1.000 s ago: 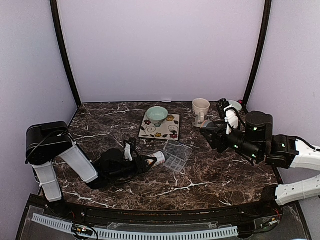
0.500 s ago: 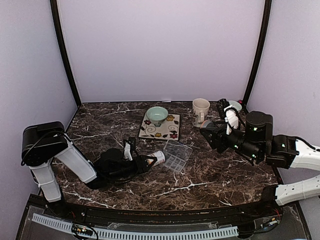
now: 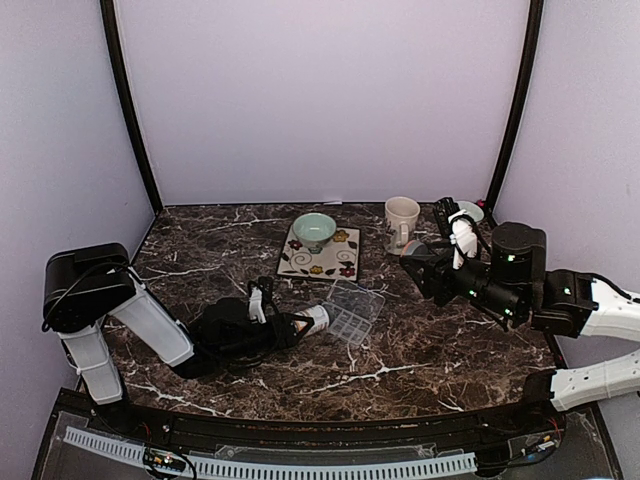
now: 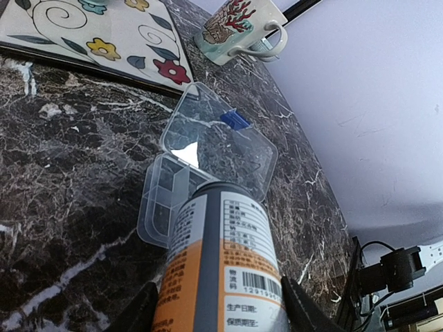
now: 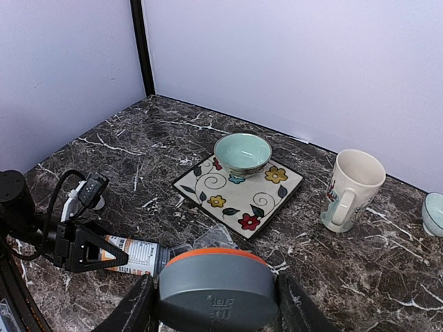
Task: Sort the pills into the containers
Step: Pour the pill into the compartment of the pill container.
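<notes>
Left hand [image 4: 218, 308] grips bottle [image 4: 221, 242], tip at box [image 4: 160, 197]; the right wrist and top external views show right hand [image 5: 214, 311] grasping a cap [image 5: 216, 280].

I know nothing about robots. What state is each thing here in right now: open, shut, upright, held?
pill box: lid open.
labelled bottle: on its side, gripped by the left gripper, top end at the pill box.
grey cap: gripped by the right gripper.
bowl: upright, empty, on the floral plate.
mug: upright.
</notes>
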Tool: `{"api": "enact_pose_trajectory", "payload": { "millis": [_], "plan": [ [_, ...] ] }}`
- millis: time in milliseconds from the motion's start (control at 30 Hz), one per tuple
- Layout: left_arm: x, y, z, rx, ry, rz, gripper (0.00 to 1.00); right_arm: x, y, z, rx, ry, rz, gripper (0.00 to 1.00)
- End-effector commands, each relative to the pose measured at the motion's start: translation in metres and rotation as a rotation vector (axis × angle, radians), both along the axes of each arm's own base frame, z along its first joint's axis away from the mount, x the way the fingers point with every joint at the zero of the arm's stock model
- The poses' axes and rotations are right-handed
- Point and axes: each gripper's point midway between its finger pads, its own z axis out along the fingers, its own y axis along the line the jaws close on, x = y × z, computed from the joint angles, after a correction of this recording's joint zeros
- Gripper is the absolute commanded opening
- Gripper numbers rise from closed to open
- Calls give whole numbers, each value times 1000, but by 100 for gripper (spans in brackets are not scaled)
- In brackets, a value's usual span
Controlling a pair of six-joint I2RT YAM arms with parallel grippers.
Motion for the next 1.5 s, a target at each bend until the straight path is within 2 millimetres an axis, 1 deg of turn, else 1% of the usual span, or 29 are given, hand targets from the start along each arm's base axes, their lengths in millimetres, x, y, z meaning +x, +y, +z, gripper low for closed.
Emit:
{"api": "enact_pose_trajectory", "payload": {
  "millis": [0,633,1467],
  "plan": [
    [4,-6,26,-41,-52,3,0,1,-1,12,43,-14,-5,16],
    [3,-10,30,-14,-65,-3,0,1,0,10,37,-9,-2,16],
    [2,-10,30,25,-64,17,0,1,0,8,38,-5,0,16]
  ]
}}
